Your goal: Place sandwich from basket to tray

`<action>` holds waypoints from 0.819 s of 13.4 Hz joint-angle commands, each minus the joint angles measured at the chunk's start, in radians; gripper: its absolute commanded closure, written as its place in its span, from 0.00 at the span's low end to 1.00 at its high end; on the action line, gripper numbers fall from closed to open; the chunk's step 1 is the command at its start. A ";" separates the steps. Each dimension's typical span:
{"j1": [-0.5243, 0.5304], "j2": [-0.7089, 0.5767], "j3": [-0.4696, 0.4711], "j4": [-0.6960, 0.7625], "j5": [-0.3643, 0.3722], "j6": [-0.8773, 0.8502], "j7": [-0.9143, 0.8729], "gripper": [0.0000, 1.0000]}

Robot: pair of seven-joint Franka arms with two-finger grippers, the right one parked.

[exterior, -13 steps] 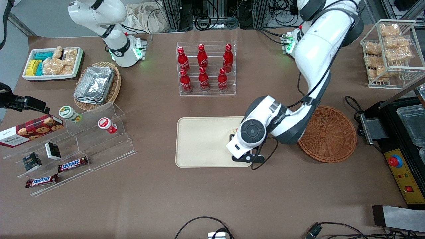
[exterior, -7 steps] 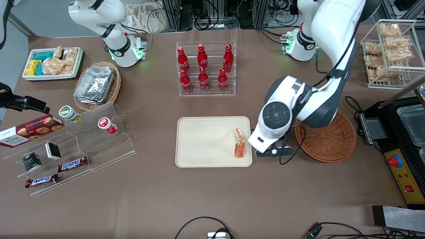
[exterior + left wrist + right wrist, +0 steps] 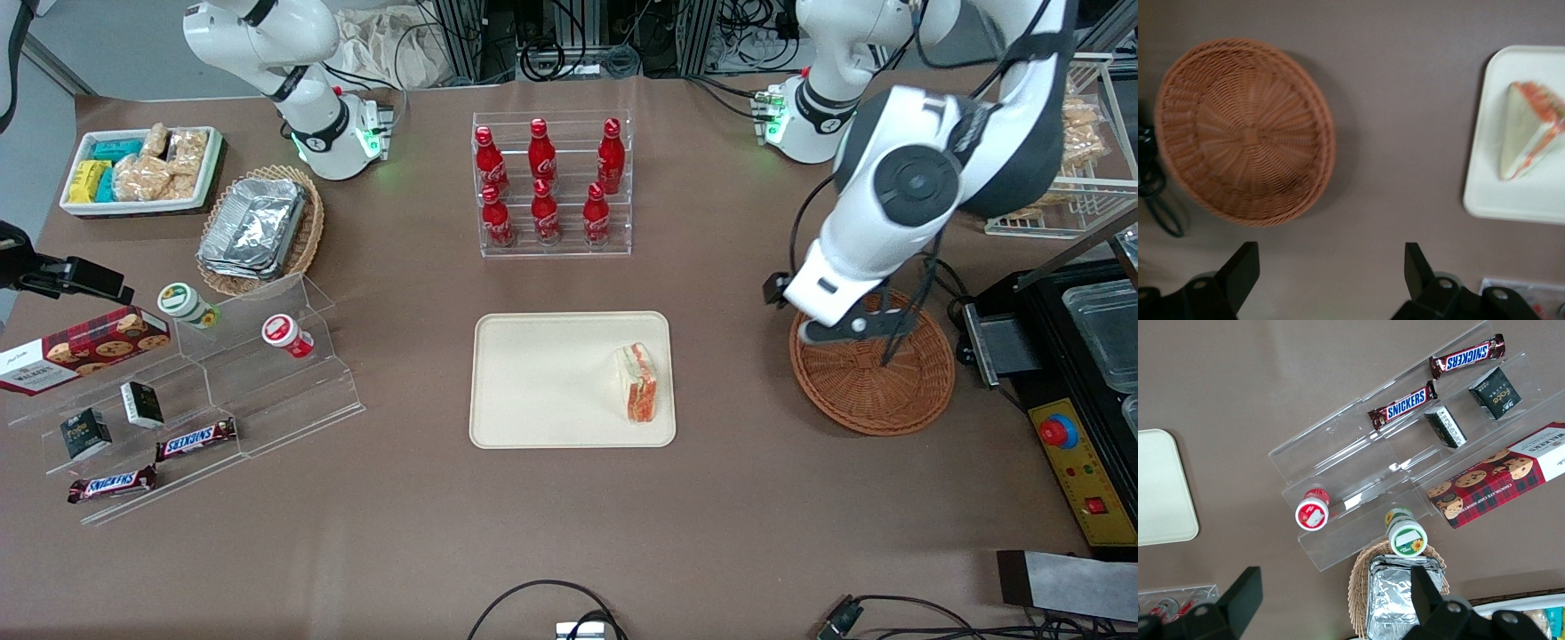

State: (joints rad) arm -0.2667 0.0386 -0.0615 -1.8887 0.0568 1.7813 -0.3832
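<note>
With the sandwich point(image 3: 637, 382) lying on the tray point(image 3: 542, 382), close to the edge nearest the basket point(image 3: 876, 378), we judge the placing itself done and the step in hand to be the retreat. Our gripper point(image 3: 1328, 270) hangs high over the bare tabletop between basket and tray, its fingers spread wide with nothing between them. The basket holds nothing. To finish well, we climb and pull away toward the working arm's end of the table, keeping the fingers apart so nothing snags. We avoid any dip over the tray rim, since the wedge sits near that edge and a light knock could tip it. The cola bottles point(image 3: 542, 182) stand well apart from us.
</note>
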 commanded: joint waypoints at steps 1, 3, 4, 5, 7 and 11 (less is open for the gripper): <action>-0.006 -0.147 0.098 -0.116 -0.021 -0.006 0.146 0.03; -0.008 -0.160 0.195 -0.092 -0.012 -0.075 0.263 0.02; -0.008 -0.161 0.215 -0.089 -0.002 -0.077 0.276 0.02; -0.008 -0.161 0.248 -0.081 0.009 -0.076 0.293 0.02; -0.008 -0.160 0.308 -0.041 0.017 -0.091 0.366 0.01; -0.009 -0.062 0.325 0.138 0.017 -0.127 0.366 0.00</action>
State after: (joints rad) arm -0.2645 -0.0971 0.2631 -1.8765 0.0599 1.7089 -0.0246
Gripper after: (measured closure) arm 0.000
